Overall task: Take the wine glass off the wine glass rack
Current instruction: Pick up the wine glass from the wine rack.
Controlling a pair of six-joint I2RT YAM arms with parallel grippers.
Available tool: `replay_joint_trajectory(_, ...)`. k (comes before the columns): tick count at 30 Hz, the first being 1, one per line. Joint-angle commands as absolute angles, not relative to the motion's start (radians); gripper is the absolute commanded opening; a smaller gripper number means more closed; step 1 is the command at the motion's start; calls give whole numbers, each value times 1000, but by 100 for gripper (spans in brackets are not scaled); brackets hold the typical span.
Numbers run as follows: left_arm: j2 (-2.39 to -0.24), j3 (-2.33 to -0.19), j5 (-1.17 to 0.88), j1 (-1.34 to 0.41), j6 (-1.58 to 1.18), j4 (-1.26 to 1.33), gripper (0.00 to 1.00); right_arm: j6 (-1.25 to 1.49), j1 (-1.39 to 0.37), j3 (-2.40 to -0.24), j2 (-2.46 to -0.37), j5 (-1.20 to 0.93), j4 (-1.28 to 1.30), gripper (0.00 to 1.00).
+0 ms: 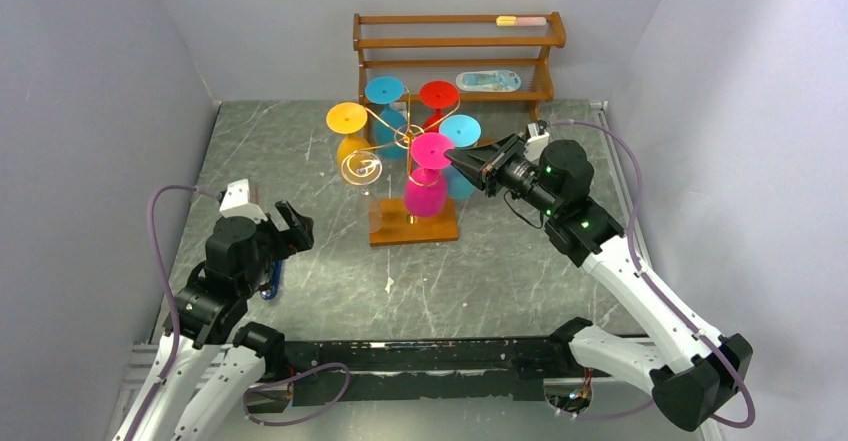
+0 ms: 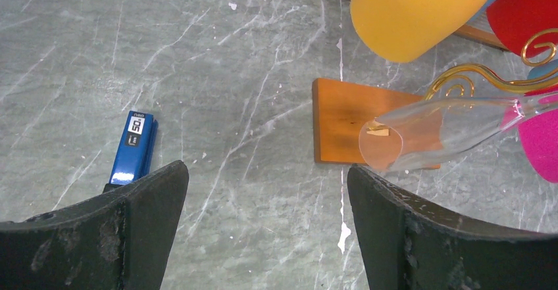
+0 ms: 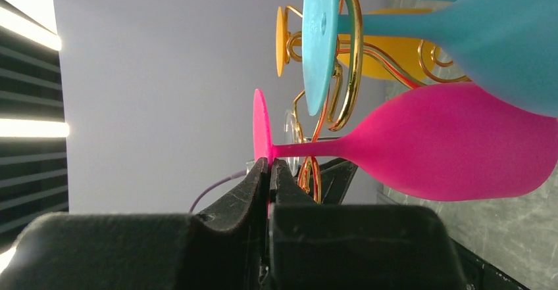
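Note:
The wine glass rack is a gold pole with curled arms on a brown wooden base. Several coloured glasses hang from it upside down. A pink wine glass hangs on the near right side, its bowl pointing down. My right gripper is shut on the edge of its flat pink foot, reaching in from the right. The pink stem lies close to a gold arm; I cannot tell whether they touch. My left gripper stands open over bare table at the left, holding nothing.
Yellow, blue, red, light blue and clear glasses hang on the rack. A three-tier wooden shelf stands at the back wall. A small blue object lies by the left gripper.

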State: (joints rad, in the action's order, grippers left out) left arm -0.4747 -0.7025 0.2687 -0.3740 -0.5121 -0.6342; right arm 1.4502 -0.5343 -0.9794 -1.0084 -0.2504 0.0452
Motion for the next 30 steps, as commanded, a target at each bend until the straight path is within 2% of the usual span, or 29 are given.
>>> replay_joint_trajectory(1, -469, -713, 272, -364, -511, -640, 95, 1477, -538, -966, -989, -231, 5, 0)
replay_joint_trajectory(30, -475, -712, 272, -364, -509, -637, 95, 1479, -536, -841, -795, -222, 55, 0)
